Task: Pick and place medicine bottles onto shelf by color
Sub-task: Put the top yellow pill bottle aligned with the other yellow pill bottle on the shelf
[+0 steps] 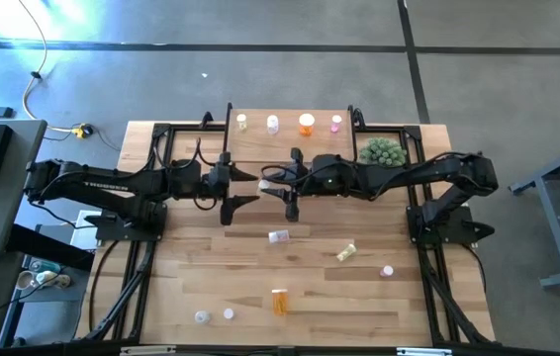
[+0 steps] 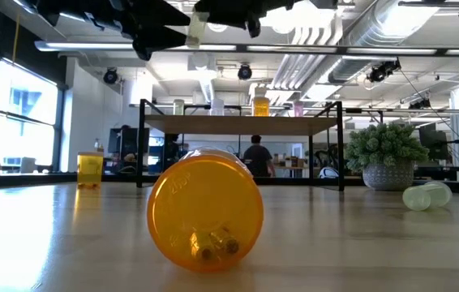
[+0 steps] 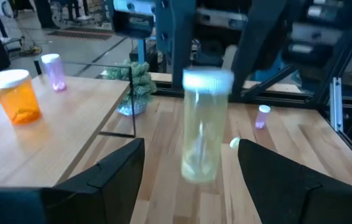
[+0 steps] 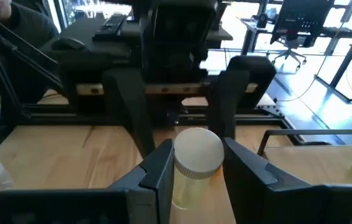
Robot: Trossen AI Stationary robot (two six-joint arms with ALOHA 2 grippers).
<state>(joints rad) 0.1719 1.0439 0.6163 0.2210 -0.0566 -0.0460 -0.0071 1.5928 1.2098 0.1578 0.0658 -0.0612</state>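
Right hand [image 4: 198, 168] is clenching a yellow bottle [image 4: 194, 163] (handover pending); left hand [image 3: 188, 171], released, should be closing squarely.

White lettering runs along the upper link of the left arm [image 1: 97, 183] in the high view, at about nine o'clock from the table's centre. It appears to read "TROSSEN", though it is too small to be sure. No other text is legible.
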